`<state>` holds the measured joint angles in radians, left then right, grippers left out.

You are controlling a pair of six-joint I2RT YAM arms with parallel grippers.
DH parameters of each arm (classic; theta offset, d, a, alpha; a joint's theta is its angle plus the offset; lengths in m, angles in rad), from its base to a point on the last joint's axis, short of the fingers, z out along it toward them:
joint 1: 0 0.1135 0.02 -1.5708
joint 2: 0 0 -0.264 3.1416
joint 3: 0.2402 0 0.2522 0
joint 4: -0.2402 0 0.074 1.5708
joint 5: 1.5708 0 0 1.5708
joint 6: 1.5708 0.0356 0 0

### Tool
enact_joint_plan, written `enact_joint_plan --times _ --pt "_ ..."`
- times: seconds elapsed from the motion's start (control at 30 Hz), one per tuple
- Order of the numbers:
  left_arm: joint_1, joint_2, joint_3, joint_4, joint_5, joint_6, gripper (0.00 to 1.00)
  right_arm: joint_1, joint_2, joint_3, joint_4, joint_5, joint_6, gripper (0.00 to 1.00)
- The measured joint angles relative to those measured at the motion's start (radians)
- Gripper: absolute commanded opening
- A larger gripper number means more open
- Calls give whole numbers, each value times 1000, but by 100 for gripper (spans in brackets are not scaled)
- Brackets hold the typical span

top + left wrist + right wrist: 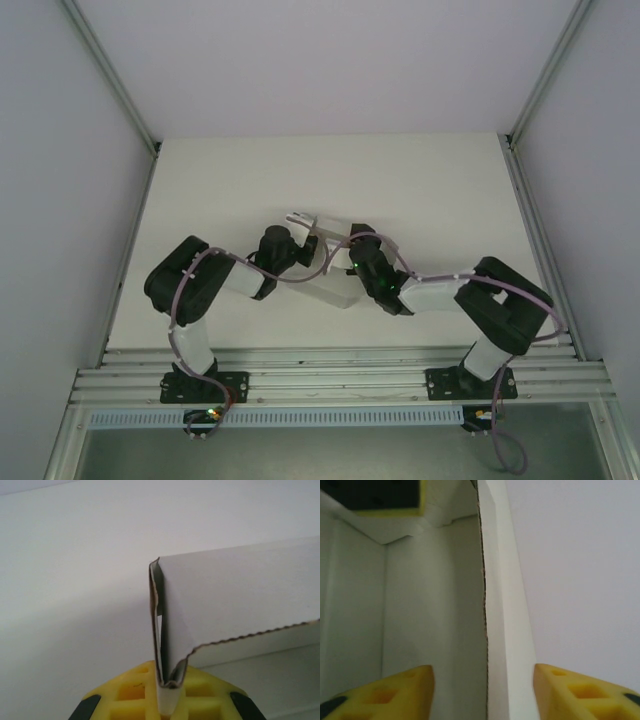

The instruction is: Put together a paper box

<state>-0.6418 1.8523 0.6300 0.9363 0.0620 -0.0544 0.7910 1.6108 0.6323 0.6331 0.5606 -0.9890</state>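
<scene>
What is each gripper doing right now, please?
Left gripper: closed, pinching a folded edge of the paper box.
Right gripper: open, straddling a wall of that box without gripping it.

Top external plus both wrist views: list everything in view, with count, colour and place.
paper box: 1, white, mid-table between the two tools, partly folded up
table: 1, off-white, under the box
enclosure walls: 3, pale grey, left, back and right of the table
rail: 1, silver, along the near edge, carrying both arm bases
cables: 2, pinkish, one along each arm
arms: 2, black and white, reaching in from left and right
left tool: 1, yellow pads, shut on a folded edge of the box
right tool: 1, yellow pads, open, straddling a box wall
</scene>
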Motion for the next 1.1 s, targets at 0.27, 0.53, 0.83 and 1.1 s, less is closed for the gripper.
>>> enact_joint_plan --times 0.27,0.53,0.83,1.1 --pt "23 2 0 0 81 0 0 -30 -271 -8 -308 -112 298 92" --pt "81 39 14 39 224 -23 0 -233 -465 -3 -535 -327 604 99" --pt "37 51 52 2 226 42 0 -317 -169 463 -785 -590 892 81" --pt "18 51 65 -16 199 82 0 -335 130 674 -949 -758 960 71"
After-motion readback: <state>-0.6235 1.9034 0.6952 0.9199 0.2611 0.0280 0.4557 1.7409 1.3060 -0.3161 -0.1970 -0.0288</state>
